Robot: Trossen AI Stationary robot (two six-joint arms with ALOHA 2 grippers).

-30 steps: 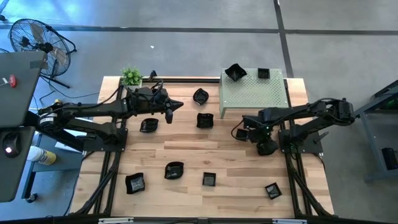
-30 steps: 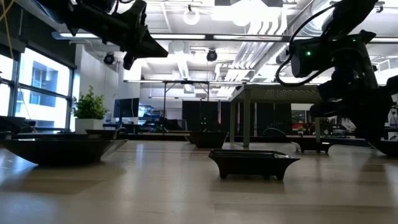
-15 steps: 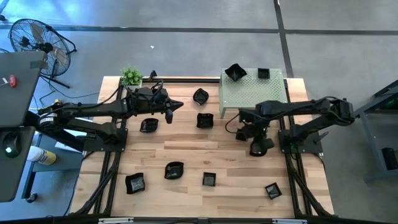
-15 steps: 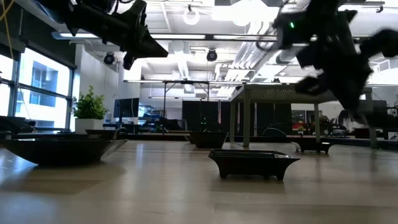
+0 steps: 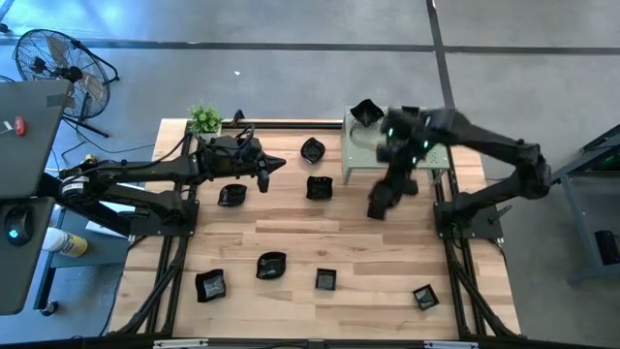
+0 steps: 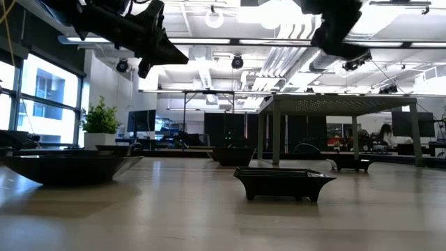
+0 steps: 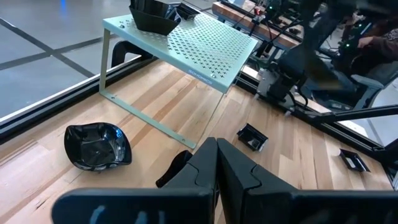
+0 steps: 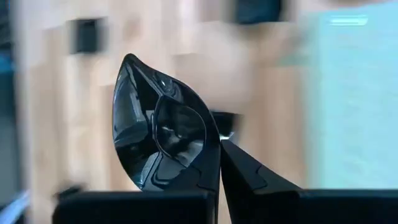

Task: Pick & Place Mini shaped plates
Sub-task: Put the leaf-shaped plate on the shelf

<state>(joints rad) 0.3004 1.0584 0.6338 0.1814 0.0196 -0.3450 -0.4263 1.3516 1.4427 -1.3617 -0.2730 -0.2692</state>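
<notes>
My right gripper (image 5: 379, 204) is shut on a glossy black dish (image 8: 160, 132), high above the table beside the near edge of the pale green perforated stand (image 5: 363, 155). It shows at the top of the low view (image 6: 341, 31). My left gripper (image 5: 277, 163) is shut and empty, and hovers above the far left of the table; it also shows in its wrist view (image 7: 216, 155). A black dish (image 5: 366, 112) rests on the stand. Several more black dishes lie on the table, among them a wavy one (image 5: 312, 149) and a square one (image 5: 320, 187). My right gripper pinches the dish by its rim (image 8: 208, 144) between its two fingertips. The dish stands out beyond the fingertips, tilted on edge, with its hollow side showing. It is lifted clear of the table and the stand.
More dishes lie toward the near edge: (image 5: 271, 264), (image 5: 210, 285), (image 5: 325, 280), (image 5: 424, 297), and one at the left (image 5: 232, 195). A small green plant (image 5: 204, 118) stands at the far left corner. A fan (image 5: 58, 63) stands beyond the table.
My right gripper has risen from table height with the dish, which is now lifted clear of the table. Its wrist has swung toward the far edge and over the stand.
</notes>
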